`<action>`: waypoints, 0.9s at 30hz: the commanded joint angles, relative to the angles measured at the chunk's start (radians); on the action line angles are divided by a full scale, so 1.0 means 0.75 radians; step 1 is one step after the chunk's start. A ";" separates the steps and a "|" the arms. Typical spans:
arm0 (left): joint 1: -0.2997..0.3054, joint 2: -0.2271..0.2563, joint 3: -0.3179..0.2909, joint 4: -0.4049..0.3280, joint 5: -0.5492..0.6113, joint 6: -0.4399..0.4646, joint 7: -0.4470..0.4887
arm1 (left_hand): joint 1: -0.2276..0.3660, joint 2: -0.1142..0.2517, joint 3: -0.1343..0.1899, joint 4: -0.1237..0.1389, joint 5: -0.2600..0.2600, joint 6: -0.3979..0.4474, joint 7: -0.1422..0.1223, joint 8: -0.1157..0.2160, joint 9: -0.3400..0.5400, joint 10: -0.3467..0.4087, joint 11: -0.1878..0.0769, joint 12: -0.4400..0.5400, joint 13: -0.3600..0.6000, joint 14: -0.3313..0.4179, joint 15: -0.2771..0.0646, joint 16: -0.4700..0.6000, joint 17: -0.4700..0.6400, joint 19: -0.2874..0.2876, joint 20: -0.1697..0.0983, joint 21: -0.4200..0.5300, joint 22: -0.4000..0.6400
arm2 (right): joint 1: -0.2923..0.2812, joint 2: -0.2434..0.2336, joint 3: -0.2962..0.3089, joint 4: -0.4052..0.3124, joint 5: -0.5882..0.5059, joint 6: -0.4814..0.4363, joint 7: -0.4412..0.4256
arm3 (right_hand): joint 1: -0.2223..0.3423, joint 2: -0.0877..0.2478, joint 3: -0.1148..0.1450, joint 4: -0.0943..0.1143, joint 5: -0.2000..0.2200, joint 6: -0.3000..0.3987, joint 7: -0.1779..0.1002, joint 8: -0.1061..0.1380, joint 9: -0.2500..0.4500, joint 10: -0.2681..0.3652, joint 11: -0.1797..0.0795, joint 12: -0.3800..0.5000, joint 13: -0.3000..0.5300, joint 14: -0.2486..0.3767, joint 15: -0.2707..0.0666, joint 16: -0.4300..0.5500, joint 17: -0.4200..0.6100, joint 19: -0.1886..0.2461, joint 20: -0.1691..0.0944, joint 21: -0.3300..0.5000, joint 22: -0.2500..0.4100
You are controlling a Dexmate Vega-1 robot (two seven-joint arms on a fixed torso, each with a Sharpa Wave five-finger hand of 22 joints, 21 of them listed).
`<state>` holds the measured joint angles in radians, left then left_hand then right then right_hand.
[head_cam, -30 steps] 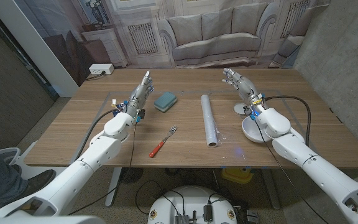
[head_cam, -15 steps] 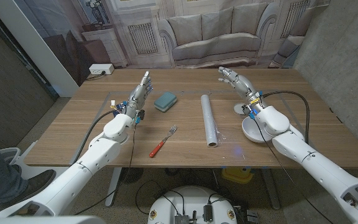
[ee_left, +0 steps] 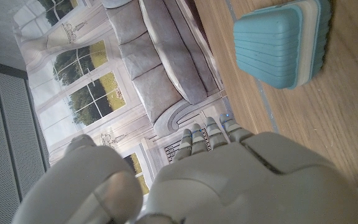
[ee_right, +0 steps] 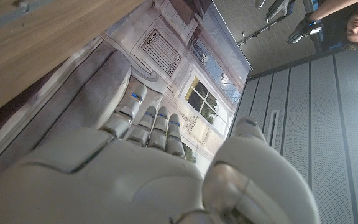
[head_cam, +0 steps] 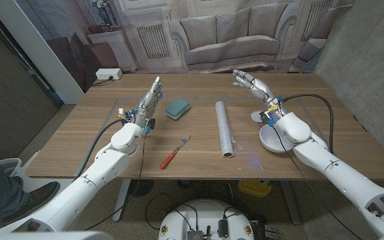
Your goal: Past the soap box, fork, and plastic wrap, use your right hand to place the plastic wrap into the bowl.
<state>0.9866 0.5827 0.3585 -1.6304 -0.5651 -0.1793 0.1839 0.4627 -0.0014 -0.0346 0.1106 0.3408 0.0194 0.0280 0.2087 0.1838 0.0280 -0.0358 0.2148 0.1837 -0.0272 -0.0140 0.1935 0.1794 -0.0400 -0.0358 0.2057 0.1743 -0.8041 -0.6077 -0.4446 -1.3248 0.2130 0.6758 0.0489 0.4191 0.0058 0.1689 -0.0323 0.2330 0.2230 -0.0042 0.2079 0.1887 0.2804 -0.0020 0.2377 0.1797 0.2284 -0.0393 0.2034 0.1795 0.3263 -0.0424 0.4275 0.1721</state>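
Note:
The plastic wrap (head_cam: 225, 127) is a long clear roll lying lengthwise at the table's middle. A white bowl (head_cam: 272, 140) sits to its right, near the table's front, partly behind my right forearm. My right hand (head_cam: 251, 83) hovers open over the far right part of the table, beyond the bowl and right of the roll's far end; it holds nothing (ee_right: 142, 162). The teal soap box (head_cam: 177, 109) lies left of the roll (ee_left: 284, 40). A red-handled fork (head_cam: 175, 152) lies nearer the front. My left hand (head_cam: 151, 97) stands open, left of the soap box.
A small round grey lid (head_cam: 257, 117) lies just beyond the bowl. A printed sofa backdrop (head_cam: 219, 33) rises behind the table's far edge. A white power strip (head_cam: 108, 74) sits on the far left corner. A person's face shows at the edge of the right wrist view.
My right hand has drifted a little to the left and farther from the bowl, its fingers closing slightly. The left hand and the objects stay where they were.

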 commanded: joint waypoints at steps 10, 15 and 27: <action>0.054 0.013 -0.016 -0.067 0.021 0.004 0.047 | 0.015 0.004 -0.004 -0.004 0.009 0.011 0.000 0.005 0.005 0.009 -0.003 0.001 0.007 0.005 -0.002 0.000 0.004 0.000 0.003 -0.006 0.006 | 0.049 -0.015 0.007 0.047 -0.389 0.185 -0.180 | -0.025 0.016 -0.011 0.003 0.019 -0.003 -0.024 -0.006 0.006 0.029 -0.027 0.004 0.008 0.040 -0.089 0.010 0.007 0.051 -0.168 -0.016 0.001; 0.070 0.015 -0.022 -0.082 0.024 0.004 0.060 | 0.016 0.005 -0.005 -0.004 0.009 0.013 -0.001 0.005 0.005 0.010 -0.005 0.001 0.008 0.005 -0.003 -0.001 0.004 0.000 0.003 -0.006 0.006 | 0.065 -0.020 0.003 0.055 -0.469 0.208 -0.218 | -0.015 0.015 -0.010 -0.004 0.028 0.005 -0.034 -0.004 0.006 0.036 -0.033 0.003 0.008 0.050 -0.097 0.007 0.006 0.061 -0.176 -0.022 0.000; 0.095 0.022 -0.026 -0.114 0.041 0.007 0.081 | 0.018 0.008 -0.008 -0.005 0.010 0.018 0.000 0.004 0.005 0.014 -0.004 0.000 0.008 0.008 -0.001 -0.001 0.004 0.000 0.003 -0.007 0.007 | 0.120 -0.039 -0.008 0.085 -0.768 0.244 -0.399 | 0.009 0.006 -0.010 -0.023 0.055 0.006 -0.066 -0.006 0.006 0.040 -0.079 -0.001 0.009 0.058 -0.134 -0.001 0.005 0.076 -0.203 -0.041 -0.001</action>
<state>1.0392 0.5932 0.3437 -1.6922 -0.5455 -0.1746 0.2290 0.4692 0.0052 -0.0374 0.1078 0.3408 0.0207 0.0268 0.2086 0.1837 0.0278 -0.0358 0.2148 0.1836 -0.0273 -0.0141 0.1935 0.1793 -0.0400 -0.0358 0.2057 0.1742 -0.7446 -0.6219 -0.4418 -1.2727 -0.1796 0.8368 -0.1444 0.4169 0.0080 0.1591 -0.0448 0.2630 0.2248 -0.0420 0.2064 0.1884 0.3071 -0.0473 0.2377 0.1844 0.2640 -0.0390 0.2031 0.1813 0.3712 -0.0413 0.4020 0.1723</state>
